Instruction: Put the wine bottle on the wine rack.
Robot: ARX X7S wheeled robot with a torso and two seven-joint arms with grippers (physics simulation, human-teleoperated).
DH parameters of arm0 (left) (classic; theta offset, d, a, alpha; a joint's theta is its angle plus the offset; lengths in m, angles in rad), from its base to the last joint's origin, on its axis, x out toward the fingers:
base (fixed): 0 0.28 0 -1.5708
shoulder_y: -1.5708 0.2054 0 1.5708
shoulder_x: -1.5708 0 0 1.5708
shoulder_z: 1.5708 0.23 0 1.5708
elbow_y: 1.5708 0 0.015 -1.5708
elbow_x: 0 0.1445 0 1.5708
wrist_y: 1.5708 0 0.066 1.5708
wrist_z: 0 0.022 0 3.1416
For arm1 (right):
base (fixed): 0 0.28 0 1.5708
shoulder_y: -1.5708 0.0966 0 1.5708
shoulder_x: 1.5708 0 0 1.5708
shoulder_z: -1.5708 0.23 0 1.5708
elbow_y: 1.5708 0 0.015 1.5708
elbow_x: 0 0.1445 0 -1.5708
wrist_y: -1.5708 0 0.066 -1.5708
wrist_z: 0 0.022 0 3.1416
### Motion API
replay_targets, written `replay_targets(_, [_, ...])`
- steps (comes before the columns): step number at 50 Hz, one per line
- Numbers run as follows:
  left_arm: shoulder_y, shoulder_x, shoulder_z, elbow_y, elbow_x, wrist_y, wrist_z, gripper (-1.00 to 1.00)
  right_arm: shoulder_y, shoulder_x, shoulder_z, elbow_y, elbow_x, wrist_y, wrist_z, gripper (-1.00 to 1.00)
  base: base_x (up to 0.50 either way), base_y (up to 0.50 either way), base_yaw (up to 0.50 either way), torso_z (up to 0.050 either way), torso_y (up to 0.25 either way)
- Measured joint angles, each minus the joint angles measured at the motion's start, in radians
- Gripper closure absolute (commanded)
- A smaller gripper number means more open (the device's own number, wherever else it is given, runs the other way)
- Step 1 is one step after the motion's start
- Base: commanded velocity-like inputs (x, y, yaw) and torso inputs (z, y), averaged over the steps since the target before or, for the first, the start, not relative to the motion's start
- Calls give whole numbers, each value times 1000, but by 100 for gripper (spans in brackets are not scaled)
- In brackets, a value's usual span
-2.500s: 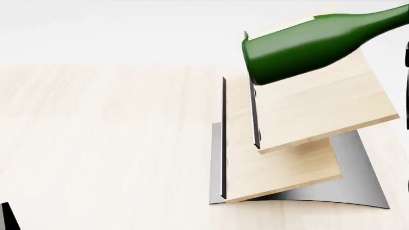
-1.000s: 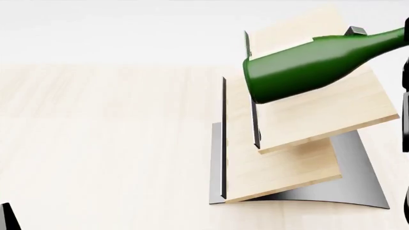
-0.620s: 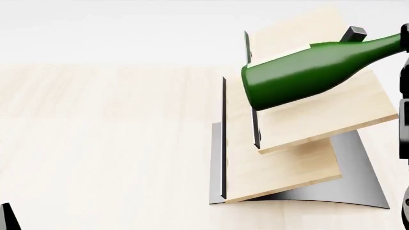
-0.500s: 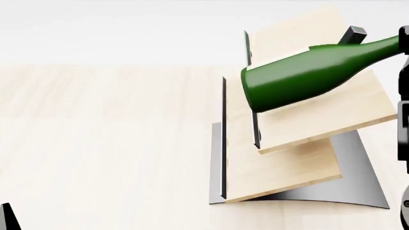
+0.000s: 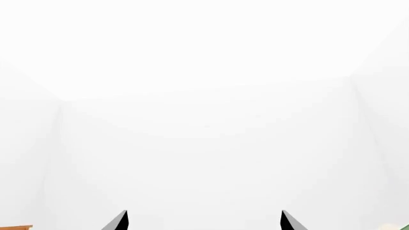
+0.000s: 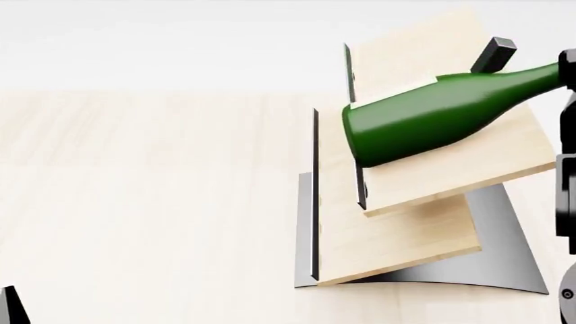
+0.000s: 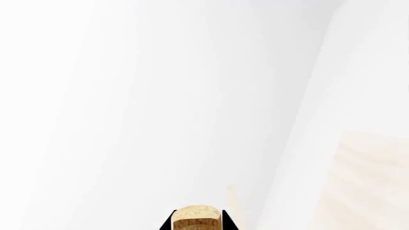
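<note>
The wine bottle is dark green and lies tilted over the upper board of the wine rack, base to the left and neck rising to the right. Whether it touches the board I cannot tell. The rack's black peg shows just behind the neck. My right gripper is shut on the bottle's neck end; the tan cork sits between its dark fingertips. The right arm shows at the right edge of the head view. My left gripper is open and empty, facing a white wall.
The rack stands on a light-wood tabletop. A dark corner of the left arm shows at the head view's lower left. A bit of orange-brown wood peeks in at the left wrist view's corner.
The bottle has come down and slightly forward over the upper board, uncovering the black peg behind its neck. The right arm has come further into view at the right edge.
</note>
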Motion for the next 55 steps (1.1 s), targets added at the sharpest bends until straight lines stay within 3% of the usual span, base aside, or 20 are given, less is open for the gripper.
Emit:
replay_targets(35, [-2,-5,4,0,0,-1,-6,-100,-9,-13,15,26,-29,14,-32,100,0,0,0,0,0])
replay_targets(36, [-2,-5,4,0,0,-1,-6,-100,-9,-13,15,27,-30,15,-33,-100,0,0,0,0,0])
replay_targets(55, [-4,-7,7,1,0,-2,-8,-100,-18,-16,8,41,-19,35,-19,-100,0,0,0,0,0])
